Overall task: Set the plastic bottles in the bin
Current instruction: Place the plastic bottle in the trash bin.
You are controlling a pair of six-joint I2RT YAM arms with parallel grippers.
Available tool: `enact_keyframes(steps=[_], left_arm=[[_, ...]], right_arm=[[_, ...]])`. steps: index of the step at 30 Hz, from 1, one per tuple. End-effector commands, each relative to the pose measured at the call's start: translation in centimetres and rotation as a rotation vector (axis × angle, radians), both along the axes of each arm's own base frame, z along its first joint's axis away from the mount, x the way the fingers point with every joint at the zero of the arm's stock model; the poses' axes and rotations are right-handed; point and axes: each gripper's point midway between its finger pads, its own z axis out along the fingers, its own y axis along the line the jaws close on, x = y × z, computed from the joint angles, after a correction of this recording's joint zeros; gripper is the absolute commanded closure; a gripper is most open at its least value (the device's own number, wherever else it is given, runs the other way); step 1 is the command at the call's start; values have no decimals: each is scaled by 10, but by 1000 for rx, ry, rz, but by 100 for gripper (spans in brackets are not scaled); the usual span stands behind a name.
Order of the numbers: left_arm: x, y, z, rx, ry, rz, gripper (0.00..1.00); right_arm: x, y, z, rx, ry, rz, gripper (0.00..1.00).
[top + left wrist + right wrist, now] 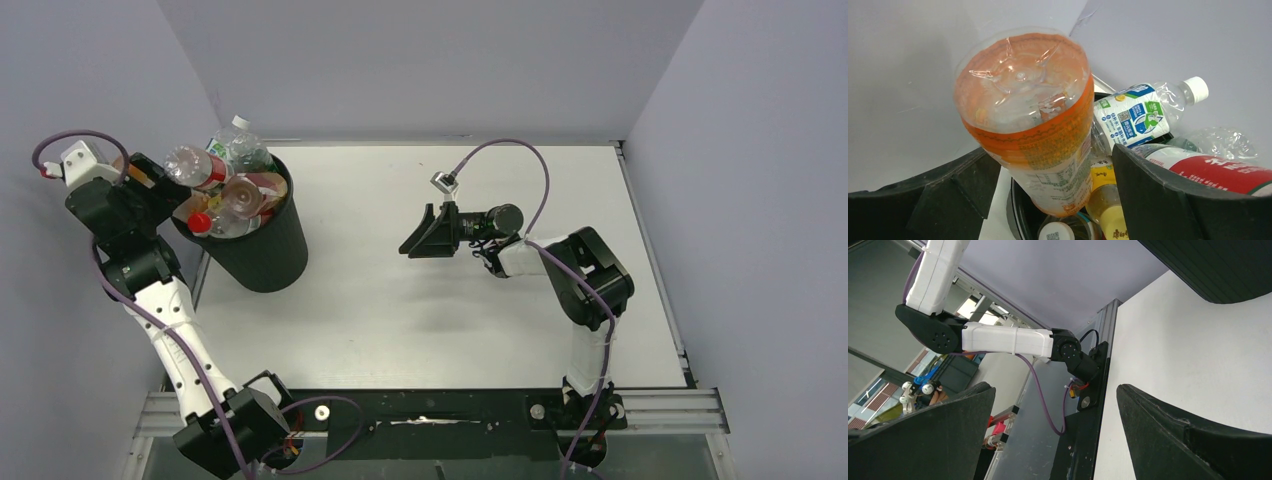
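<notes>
Nearest us, our right gripper [420, 235] hangs over the table [420, 320], jaws spread wide and holding nothing. Farther back at left, our left gripper [1050, 152] stands parted around an orange-labelled bottle [1033, 125], clear of its sides. This bottle stands neck down among the plastic bottles [235, 190] heaped in the bin [262, 262].

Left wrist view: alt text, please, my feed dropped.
An orange-labelled bottle, seen base-on, stands neck-down between the left gripper's open fingers, over a bin packed with bottles. A blue-and-green bottle and a red-labelled bottle lie beyond it.
</notes>
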Motion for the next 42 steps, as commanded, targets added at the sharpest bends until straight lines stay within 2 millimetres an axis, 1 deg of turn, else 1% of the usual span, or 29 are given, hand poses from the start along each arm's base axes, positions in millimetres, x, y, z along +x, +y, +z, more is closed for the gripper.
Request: enact_keyframes(steps=[1,4,9,17,19,22,25,26,28,31,33,35,37,40,42], left_arm=[[-15,-5,49,68,-65,19,18],[-23,-5,66,86,-80,40,18],[-34,-7,89,103,-96,67,17],[-57,-27,147,150,-169,51,16],[-62,-34,158,154,-183,37,16],[-62,-58,184,160,-244,-70,16],[-57,-94,214,142,-323,-258,16],[-57,-110,227,144,-369,-326,16],[-57,-135,240,125,-420,-429,16],[-56,-159,249,94,-470,-546,16],[-52,-169,249,59,-487,-613,16],[-48,-173,246,37,-495,-654,16],[-47,-177,245,20,-506,-684,16],[-47,-187,252,11,-530,-741,16],[-44,-193,260,4,-544,-774,16]], right_arm=[[-5,0,29,66,-106,-12,2],[-6,0,29,65,-106,-9,2],[-7,1,30,64,-106,-5,2],[-11,1,33,66,-112,3,2],[-12,1,35,67,-112,6,2],[-11,1,40,66,-126,5,2],[-7,3,47,52,-146,-4,2],[-4,3,50,43,-154,-12,2],[2,3,56,27,-177,-32,2],[17,0,63,-24,-200,-92,2],[34,-8,66,-78,-216,-168,2],[53,-21,69,-130,-249,-261,2],[70,-42,76,-156,-238,-350,2],[85,-71,86,-155,-218,-451,2],[89,-82,88,-162,-209,-493,2]])
